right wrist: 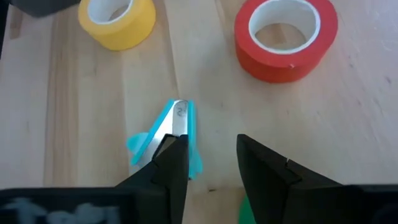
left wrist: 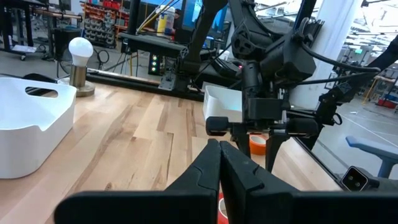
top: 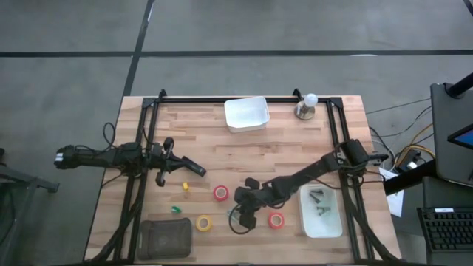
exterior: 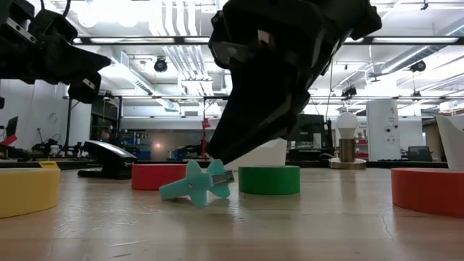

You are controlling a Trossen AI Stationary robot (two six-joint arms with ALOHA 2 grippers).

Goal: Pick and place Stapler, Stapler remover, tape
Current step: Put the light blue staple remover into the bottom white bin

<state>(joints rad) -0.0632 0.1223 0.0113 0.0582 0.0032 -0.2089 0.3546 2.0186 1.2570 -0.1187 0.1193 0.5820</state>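
1. The wooden table [top: 295, 148] carries everything, with a black frame running along its far edge and down both sides.
2. The right arm reaches in across the near half of the table. The right gripper [right wrist: 211, 155] is down at the board between the yellow and the near red roll. Its fingers stand apart with nothing between them.
3. The left arm lies over the left side of the table. The left gripper [left wrist: 219, 155] hangs above the boards with its fingers pressed together and nothing in them.
4. A dark pouch-like holder [top: 164, 236] sits at the near left corner.
5. A white bin [top: 246, 113] stands at the far edge. Just beside it is a light bulb on a stand [top: 306, 106].
6. A white tray [top: 325, 222] lies on the near right, with two small dark pieces [top: 319, 198] in it that I cannot make out.
7. A black stapler [exterior: 109, 156] rests on the table, seen from the low view behind the rolls.
8. The tape is all out on the boards:
   - one red roll [top: 221, 193] is mid-table;
   - a second red roll [top: 276, 219] is beside the tray;
   - the yellow roll [top: 203, 222] is next to the pouch;
   - the green roll [exterior: 268, 179] lies flat just beyond the right gripper.
9. The teal stapler remover [right wrist: 168, 134] lies on the wood at the right gripper's tips. One finger covers part of it, and the other finger is well clear.
10. Two tiny bits lie near the left gripper, one yellow [top: 185, 186] and one green [top: 176, 209].
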